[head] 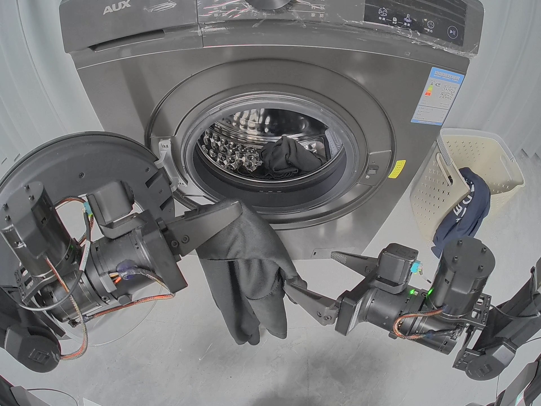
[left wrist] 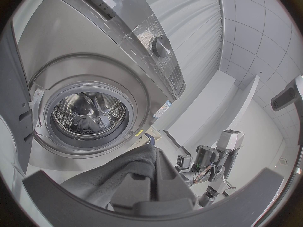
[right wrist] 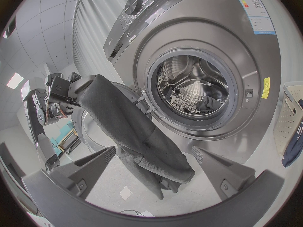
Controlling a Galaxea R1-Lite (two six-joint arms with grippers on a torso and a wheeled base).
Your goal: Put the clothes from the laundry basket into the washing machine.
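A dark grey garment [head: 248, 272] hangs in front of the washing machine [head: 270, 57], and my left gripper [head: 230, 214] is shut on its top edge. In the left wrist view the cloth [left wrist: 120, 171] bunches between the fingers of the left gripper [left wrist: 151, 177]. My right gripper [head: 313, 270] stands open beside the hanging garment, low and to its right, with one fingertip against the cloth. In the right wrist view the garment [right wrist: 126, 123] droops between the spread fingers of the right gripper [right wrist: 153, 150]. Another dark garment [head: 287, 156] lies in the drum. A navy garment [head: 465, 210] drapes over the rim of the cream laundry basket [head: 484, 159].
The round door [head: 73, 159] stands swung open at the left, behind my left arm. The basket leans against the machine's right side. Bare grey floor [head: 315, 367] lies below both grippers. White curtains hang behind the machine.
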